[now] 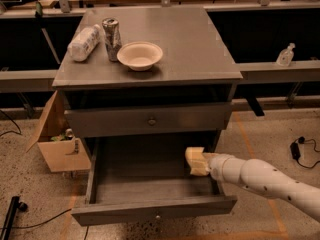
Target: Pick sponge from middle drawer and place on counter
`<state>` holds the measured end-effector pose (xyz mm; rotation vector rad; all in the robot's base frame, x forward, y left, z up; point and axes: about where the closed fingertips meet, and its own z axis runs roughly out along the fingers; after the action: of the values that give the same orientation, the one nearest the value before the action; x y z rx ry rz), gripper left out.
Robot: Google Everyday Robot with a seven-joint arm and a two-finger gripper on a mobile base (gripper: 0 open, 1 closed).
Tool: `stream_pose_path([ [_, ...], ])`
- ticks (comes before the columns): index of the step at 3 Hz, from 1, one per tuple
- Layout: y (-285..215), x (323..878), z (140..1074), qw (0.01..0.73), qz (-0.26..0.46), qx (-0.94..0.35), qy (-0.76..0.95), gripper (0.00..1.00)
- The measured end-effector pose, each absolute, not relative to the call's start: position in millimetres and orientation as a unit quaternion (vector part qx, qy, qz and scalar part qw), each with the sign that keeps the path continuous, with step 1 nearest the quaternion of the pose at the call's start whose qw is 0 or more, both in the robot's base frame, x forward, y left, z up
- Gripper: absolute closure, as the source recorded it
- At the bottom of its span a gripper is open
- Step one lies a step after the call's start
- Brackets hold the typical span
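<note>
The middle drawer (150, 216) is pulled open at the bottom of the grey cabinet, with a small pale knob on its low front panel. My gripper (201, 164) reaches in from the right, at the drawer's right side. It is shut on the pale yellow sponge (193, 156) and holds it well above the drawer floor, near the right wall. The white arm runs off to the lower right. The grey counter (195, 49) is the cabinet's top slab, above the gripper.
On the counter's left part stand a white bowl (140, 55), a metal can (111, 32) and a lying plastic bottle (83, 42). A closed drawer (150, 120) sits above the open one. A cardboard box (57, 146) stands on the floor at the left.
</note>
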<state>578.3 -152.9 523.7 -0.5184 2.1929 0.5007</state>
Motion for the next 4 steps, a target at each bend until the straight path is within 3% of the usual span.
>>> stream_pose_path([
  [2, -195.3, 555.1, 664.5, 0.449, 0.208, -0.177, 0.851, 1.0],
  [4, -221.0, 576.2, 823.6, 0.539, 0.209, -0.167, 0.799, 1.0],
])
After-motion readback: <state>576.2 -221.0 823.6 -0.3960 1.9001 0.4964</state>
